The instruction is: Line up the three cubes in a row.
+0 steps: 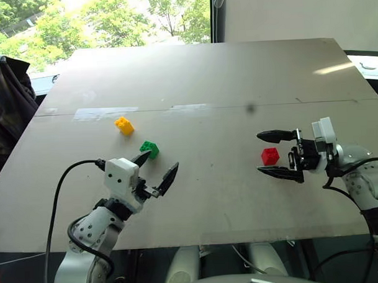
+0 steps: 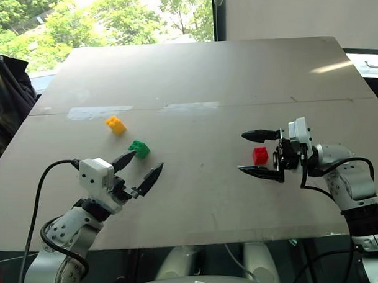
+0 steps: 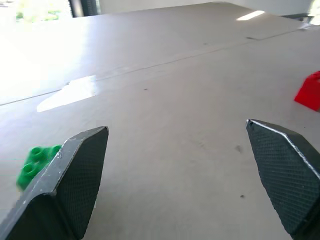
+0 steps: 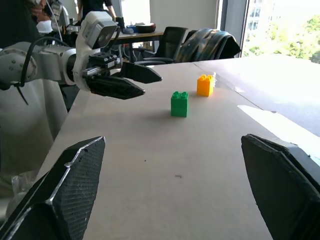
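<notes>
The red cube (image 1: 270, 155) sits between the spread fingers of the right gripper (image 1: 280, 154), unheld. The left gripper (image 1: 158, 171), also wide and empty, is just beside the green cube (image 1: 149, 148), with the yellow cube (image 1: 124, 125) beyond it. Likely best: centre on the red cube, close squarely, then carry it toward that pair.

An office is showing here. Office chairs (image 4: 172, 42) are standing around a far table (image 4: 137, 36) beyond the plain grey desk (image 1: 205, 85), and big windows (image 4: 280, 25) are looking out on green trees (image 1: 110, 20).

Glossy plastic cubes (image 1: 149, 148), matt table (image 1: 205, 79)
</notes>
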